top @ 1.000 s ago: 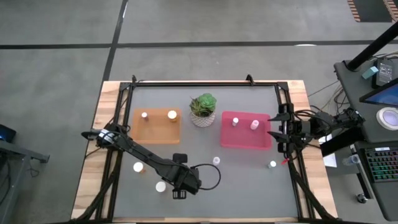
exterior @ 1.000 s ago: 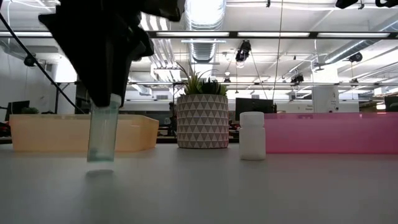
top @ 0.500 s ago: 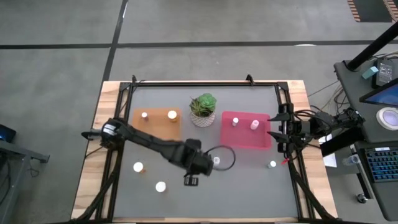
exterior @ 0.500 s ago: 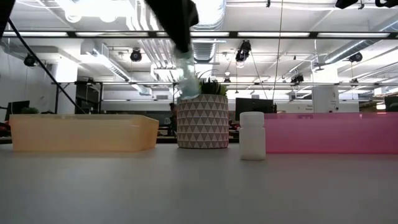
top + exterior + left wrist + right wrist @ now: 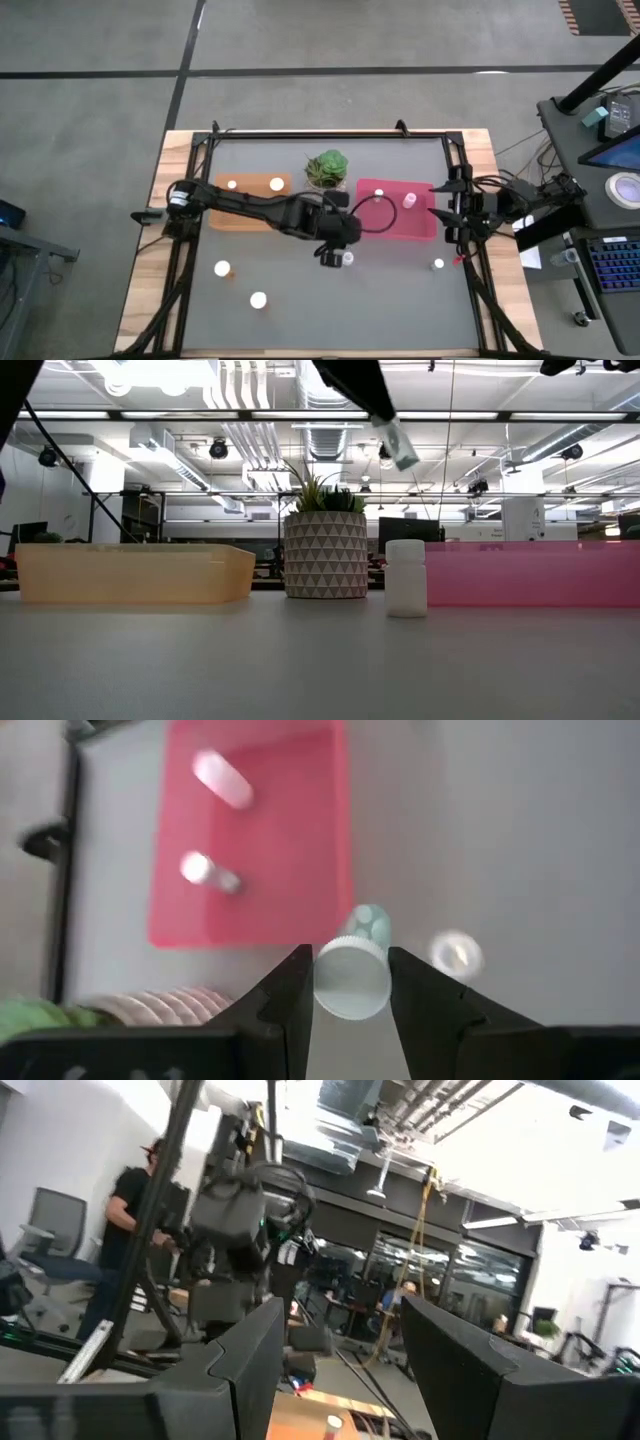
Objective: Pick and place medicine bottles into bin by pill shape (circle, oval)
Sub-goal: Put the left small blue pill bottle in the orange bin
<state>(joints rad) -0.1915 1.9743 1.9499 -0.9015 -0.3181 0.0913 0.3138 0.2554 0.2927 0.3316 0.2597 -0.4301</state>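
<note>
Between left end effector (image 5: 350, 982) fingers: translucent bottle (image 5: 352, 970)

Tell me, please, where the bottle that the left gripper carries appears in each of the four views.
High view: hidden under the left gripper, just below the pink tray's lower left corner.
Low view: the bottle hangs tilted, high above the table, right of the plant pot.
Left wrist view: bottle between the fingers, cap toward the camera, beside the pink tray.
Right wrist view: not in it.
Shared landmark: the pink tray.
</note>
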